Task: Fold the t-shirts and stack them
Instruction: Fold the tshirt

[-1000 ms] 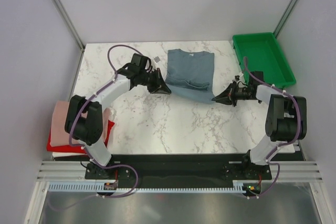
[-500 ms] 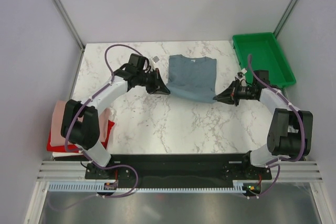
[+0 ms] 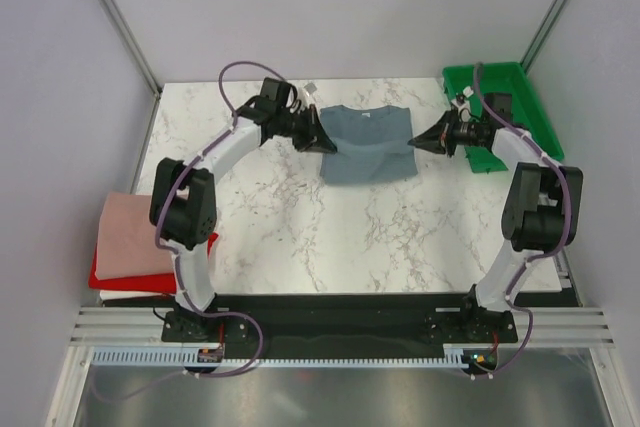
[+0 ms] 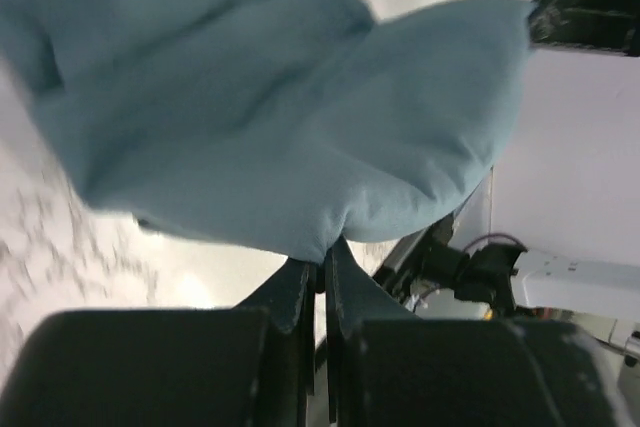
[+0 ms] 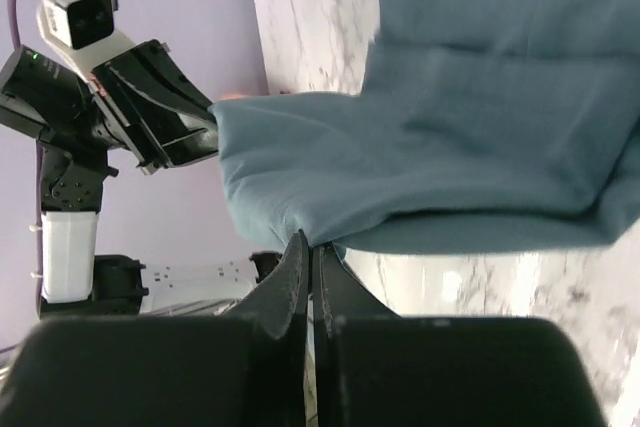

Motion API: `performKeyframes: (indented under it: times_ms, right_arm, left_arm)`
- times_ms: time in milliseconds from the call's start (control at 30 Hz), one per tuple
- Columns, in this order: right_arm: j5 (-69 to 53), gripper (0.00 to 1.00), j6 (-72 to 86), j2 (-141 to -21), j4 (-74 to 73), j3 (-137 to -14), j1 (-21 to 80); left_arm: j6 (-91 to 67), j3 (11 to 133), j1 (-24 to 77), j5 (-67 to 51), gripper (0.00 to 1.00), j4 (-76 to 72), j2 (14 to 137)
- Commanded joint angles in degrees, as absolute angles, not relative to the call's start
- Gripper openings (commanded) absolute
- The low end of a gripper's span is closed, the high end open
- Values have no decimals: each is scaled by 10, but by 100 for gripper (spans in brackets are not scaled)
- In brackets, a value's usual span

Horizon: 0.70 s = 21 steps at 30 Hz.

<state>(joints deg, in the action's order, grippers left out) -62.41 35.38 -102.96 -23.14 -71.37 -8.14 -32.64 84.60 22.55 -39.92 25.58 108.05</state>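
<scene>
Shirt in hand: your slate blue-grey t-shirt (image 3: 367, 152) sits in the upper middle of the overhead view, on the marble table (image 3: 300, 227), with its collar toward the top of the frame.
Left jaws: pressed together on a pinch of the shirt's left edge. In the left wrist view the cloth bunches right at the tips, bottom centre.
Right jaws: closed the same way on the right edge, seen at the bottom centre of the right wrist view.
Why two pinches: you hold both ends of one edge so the cloth hangs as a single span between the arms. Each wrist view shows it running across to the other arm's jaws.
Why lifted: the held edge looks raised above the layer beneath, probably so it can pass over the body without dragging it.
Step, as I judge it: mid-fold, with the near half doubled toward the collar and not yet laid down.
Stack: the pale pink tee (image 3: 135, 232) lies on the red tee (image 3: 105, 275) at the lower left, well apart from the shirt. That is likely where the shirt goes next.
Tray: the green tray (image 3: 515, 82) at the upper right sits behind your right arm and plays no part in the fold.
Watch: the span sags in the middle, so keep both pinches level or the fold may crease.
</scene>
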Motion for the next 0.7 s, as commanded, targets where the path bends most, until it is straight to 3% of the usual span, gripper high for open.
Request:
performKeyframes:
  times_ms: [0,167,200,233,300,333,467,567,667]
  right_arm:
    - [-624,0,391,-1094,-141,-816,-85]
    - [-611,5,452,-1310,-47,-1001,-80]
    - [-613,8,465,-1348,-27,-1081,-76]
    - [-618,22,464,-1426,-12,-1137,-63]
    - [-616,35,454,-1487,-4,-1288,-49]
    - [-615,49,456,-1507,37,-1308,-44]
    - [-666,60,614,-1442,271,-1181,-37]
    - [-688,60,644,-1369,349,-1104,-41]
    - [-701,56,654,-1339,337,-1061,-40]
  left_arm:
    - [-269,976,207,-407,2,243,1171]
    - [-235,1199,192,-355,4,232,1334]
    - [-226,1236,191,-335,20,215,1357]
    - [-224,1249,191,-297,33,201,1387]
    - [-195,1300,191,-276,62,168,1417]
    - [-177,1319,193,-239,65,164,1428]
    - [-118,1310,205,-153,80,193,1381]
    - [-120,1242,200,-137,82,229,1316]
    - [-148,1181,184,-200,82,264,1289]
